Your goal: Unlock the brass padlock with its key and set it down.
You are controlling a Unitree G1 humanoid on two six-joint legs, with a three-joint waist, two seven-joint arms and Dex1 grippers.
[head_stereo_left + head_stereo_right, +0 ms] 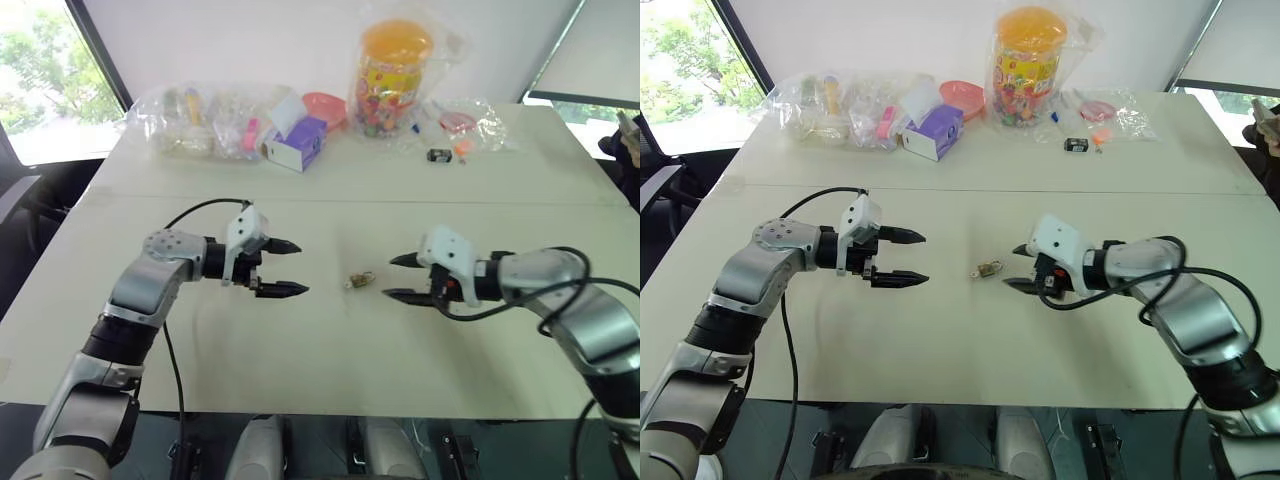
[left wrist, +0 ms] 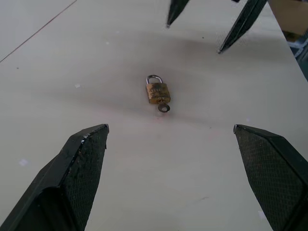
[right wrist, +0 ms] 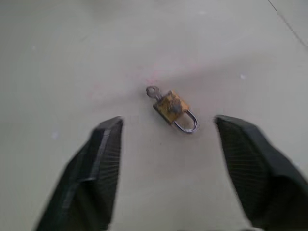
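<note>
Brass padlock (image 1: 360, 281), tiny and golden, lying flat on the pale bench (image 1: 330, 350) near the centre of the frame, touched by nothing. Thin silver shackle seated in the body, apparently closed, so judged not yet unlocked. Key (image 2: 164, 108), small and silvery with a ring, sticking out of the base opposite the shackle.

Left gripper (image 1: 286, 268) at centre left, fingers (image 2: 82, 163) spread wide and empty, pointed toward the padlock from the side yet clearly apart from it. Right gripper (image 1: 402, 277) at centre right, just beside the padlock, fingers (image 3: 103, 159) likewise wide apart and holding nothing, black tips aimed inward. From the right wrist camera, padlock framed between the two open fingers, a little beyond the tips.

Padlock placed in the open gap between both grippers, probably so each can approach from its own side: one to pinch the body, the other to take the key. Wide opening suited to closing around so small an object without knocking it away.

Clutter along the upper edge of the frame, well apart: clear plastic bags (image 1: 200, 122), a purple box (image 1: 297, 144), an orange-lidded jar (image 1: 392, 75).
</note>
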